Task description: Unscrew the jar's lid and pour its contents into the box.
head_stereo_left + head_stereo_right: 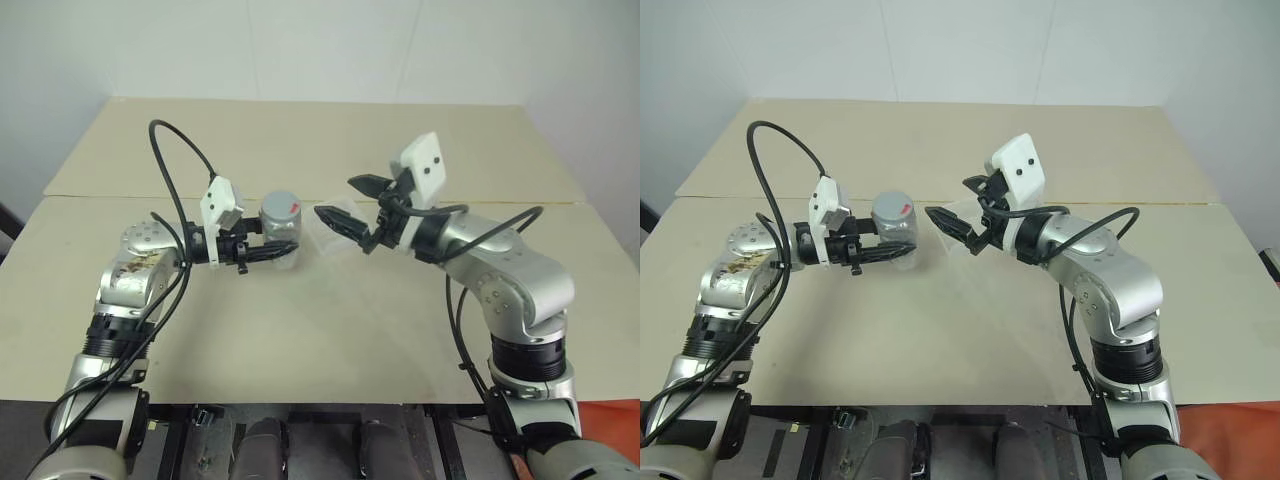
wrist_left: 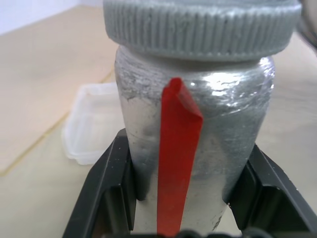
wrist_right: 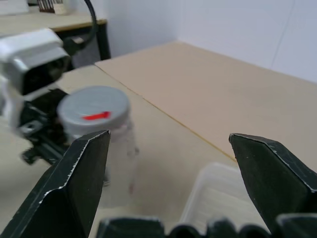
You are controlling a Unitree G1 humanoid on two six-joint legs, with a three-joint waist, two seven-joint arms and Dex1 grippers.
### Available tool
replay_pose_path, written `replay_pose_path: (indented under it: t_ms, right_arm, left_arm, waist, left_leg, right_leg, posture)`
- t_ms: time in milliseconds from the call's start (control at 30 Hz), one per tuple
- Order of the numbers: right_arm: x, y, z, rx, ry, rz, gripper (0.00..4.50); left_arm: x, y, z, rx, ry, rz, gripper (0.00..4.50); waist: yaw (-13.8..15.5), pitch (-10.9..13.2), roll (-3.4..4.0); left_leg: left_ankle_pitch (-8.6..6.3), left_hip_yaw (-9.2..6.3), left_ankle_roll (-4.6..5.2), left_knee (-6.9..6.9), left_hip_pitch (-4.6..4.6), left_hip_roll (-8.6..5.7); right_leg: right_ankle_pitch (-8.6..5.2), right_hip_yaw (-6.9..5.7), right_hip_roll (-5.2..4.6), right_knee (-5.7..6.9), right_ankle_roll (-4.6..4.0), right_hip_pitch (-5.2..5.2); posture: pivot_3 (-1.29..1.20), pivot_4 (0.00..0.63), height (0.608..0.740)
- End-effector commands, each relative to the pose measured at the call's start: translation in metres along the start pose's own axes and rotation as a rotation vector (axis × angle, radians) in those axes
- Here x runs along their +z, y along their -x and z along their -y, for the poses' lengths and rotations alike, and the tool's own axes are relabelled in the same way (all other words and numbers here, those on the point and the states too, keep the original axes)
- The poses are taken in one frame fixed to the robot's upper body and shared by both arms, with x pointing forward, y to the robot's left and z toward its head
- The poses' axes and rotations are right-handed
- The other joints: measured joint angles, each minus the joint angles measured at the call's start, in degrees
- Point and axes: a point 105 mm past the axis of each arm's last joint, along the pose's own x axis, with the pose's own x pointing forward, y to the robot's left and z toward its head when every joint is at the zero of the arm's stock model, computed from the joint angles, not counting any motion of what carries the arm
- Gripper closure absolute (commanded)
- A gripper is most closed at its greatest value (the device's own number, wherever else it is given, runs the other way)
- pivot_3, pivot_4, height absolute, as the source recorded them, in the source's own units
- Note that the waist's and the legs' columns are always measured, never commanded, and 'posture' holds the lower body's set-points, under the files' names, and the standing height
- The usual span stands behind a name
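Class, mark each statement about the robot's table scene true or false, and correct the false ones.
1. The left pincer is shut on the small silvery jar. True.
2. The ribbed grey lid with a red mark lies on the table beside the jar. False: it sits on top of the jar.
3. The right pincer is open and holds nothing. True.
4. The shallow clear plastic box is stacked on the jar. False: it rests on the beige table near the jar.
5. The jar is tipped over the box. False: it is upright.
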Motion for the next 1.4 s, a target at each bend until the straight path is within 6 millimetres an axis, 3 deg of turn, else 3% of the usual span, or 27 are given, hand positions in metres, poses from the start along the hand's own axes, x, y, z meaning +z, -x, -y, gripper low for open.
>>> replay_pose_path:
  t_ms: [33,267,500,900,1400]
  right_arm:
    - [0.021,-0.013,-0.011,0.013,0.046,0.043,0.02]
    - [0.023,-0.035,-0.015,-0.027,0.061,0.030,0.02]
    - [0.014,-0.042,-0.002,-0.132,0.103,-0.010,0.02]
    - [0.010,-0.028,0.012,-0.162,0.081,-0.007,0.02]
    - [0.007,-0.007,0.014,-0.146,0.076,0.007,0.02]
  left_arm:
    - [0.013,-0.019,-0.002,0.026,-0.037,0.041,2.47]
    - [0.024,-0.042,0.001,-0.002,-0.027,0.091,2.47]
    - [0.027,-0.045,0.003,-0.033,-0.033,0.105,2.47]
    - [0.021,-0.024,0.004,-0.027,-0.027,0.091,2.47]
    - [0.017,-0.002,0.005,-0.030,-0.042,0.044,2.47]
  waist:
    - [-0.1,0.0,0.00]
    - [-0.2,0.0,0.00]
    - [-0.2,0.0,0.00]
    - [-0.2,0.0,0.00]
    - [-0.1,0.0,0.00]
  left_leg:
    - [0.00,0.00,0.00,0.00,0.00,0.00]
    - [0.00,0.03,-0.01,-0.01,-0.01,-0.01]
    - [0.00,0.03,-0.01,-0.01,-0.01,-0.01]
    - [0.00,0.01,-0.01,-0.02,-0.01,-0.01]
    - [0.00,-0.03,0.00,-0.02,-0.01,0.00]
  right_leg:
    - [0.00,0.00,0.01,0.01,0.00,-0.01]
    - [0.00,0.00,0.00,0.03,0.00,-0.03]
    - [0.00,0.00,0.00,0.02,0.00,-0.03]
    - [0.00,0.00,0.00,0.02,0.00,-0.03]
    - [0.00,0.00,0.00,0.02,0.00,-0.03]
  posture:
    - [0.00,0.150,0.740]
    - [0.00,0.150,0.740]
    - [0.00,0.150,0.740]
    - [0.00,0.150,0.740]
    - [0.00,0.150,0.740]
